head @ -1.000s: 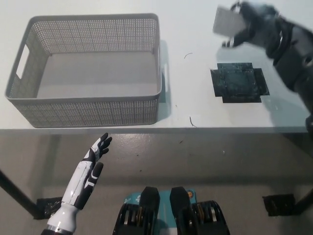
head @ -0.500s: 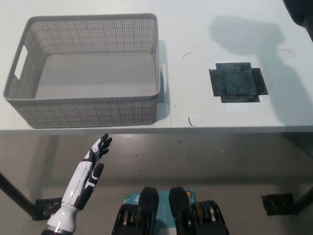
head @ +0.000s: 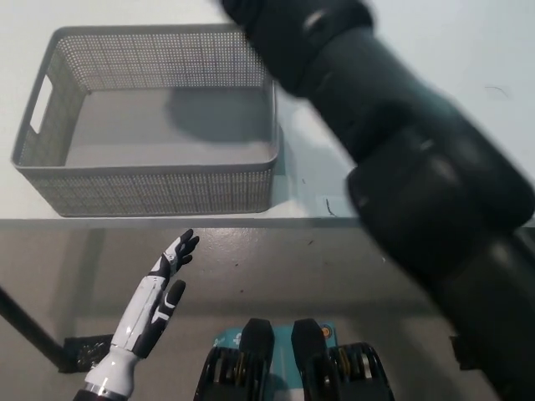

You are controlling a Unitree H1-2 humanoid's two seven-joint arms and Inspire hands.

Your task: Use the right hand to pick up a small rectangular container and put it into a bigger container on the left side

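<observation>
Head view: black right arm [head: 401,159] is swung across toward the mesh basket [head: 150,188]; its robot hand and the small container are hidden, so grip cannot be told. White left robot hand [head: 171,267] rests open below the basket. The container is judged light, stiff, best held by its edges.

My arm [head: 401,159] is black, blurred. The basket [head: 150,188] is grey with a fine perforated mesh pattern. The table [head: 368,33] is white. My left hand [head: 171,263] is white with black.
</observation>
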